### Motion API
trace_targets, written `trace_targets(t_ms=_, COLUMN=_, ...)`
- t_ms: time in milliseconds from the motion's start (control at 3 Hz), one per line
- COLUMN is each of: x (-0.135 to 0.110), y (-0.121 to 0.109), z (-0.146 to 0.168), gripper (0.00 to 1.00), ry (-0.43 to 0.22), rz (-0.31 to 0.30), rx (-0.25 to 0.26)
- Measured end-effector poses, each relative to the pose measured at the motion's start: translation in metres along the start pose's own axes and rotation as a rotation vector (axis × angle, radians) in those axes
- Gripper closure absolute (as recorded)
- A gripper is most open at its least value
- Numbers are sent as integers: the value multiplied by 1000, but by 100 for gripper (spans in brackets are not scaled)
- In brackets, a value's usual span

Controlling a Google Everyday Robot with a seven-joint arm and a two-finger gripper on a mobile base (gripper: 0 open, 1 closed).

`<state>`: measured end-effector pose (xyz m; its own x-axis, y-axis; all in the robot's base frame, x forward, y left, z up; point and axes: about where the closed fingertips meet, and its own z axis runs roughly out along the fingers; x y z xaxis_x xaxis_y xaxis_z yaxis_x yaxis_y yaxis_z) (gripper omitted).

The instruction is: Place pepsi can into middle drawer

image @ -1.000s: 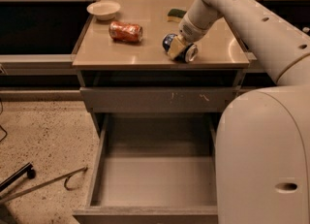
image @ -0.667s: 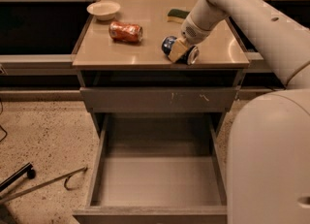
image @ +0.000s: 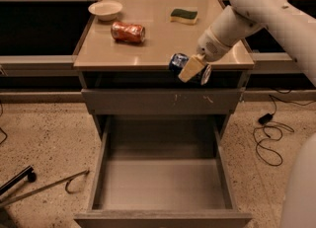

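Step in hand: carrying; the pepsi can is lifted and on its way to the middle drawer, not yet placed.
Gripper: the gripper hangs at the front edge of the bench, towards its right end, in front of the gap under the top.
Fingers: closed on the pepsi can; one tan finger lies across its side, the other is hidden behind it.
Pepsi can: held on its side, clear of the bench top, its silver end facing right; it hangs above the upper drawer front.
Middle drawer: pulled well out, bare grey floor showing, lying below and forward of the can.
Arm: the arm reaches in from the upper right, across the bench's right corner.
Bystanders: orange can, bowl and sponge rest on the bench, all well apart from the gripper.
Next move, as judged: bring the can forward, past the upper drawer front, then down inside the drawer's walls, and open the fingers only when it is low over the floor.
Caution: a can let go on its side is likely to roll.
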<state>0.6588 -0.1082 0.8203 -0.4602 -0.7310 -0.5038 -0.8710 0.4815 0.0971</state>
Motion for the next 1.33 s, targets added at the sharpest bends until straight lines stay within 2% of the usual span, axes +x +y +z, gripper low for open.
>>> trace_targets(t_ms=667, x=50, y=56, z=11, gripper=100, ry=-58, rz=-5, rx=-168)
trace_targets(t_ms=1333, x=45, y=51, z=15, gripper=100, ry=-66, rz=-12, rx=-170)
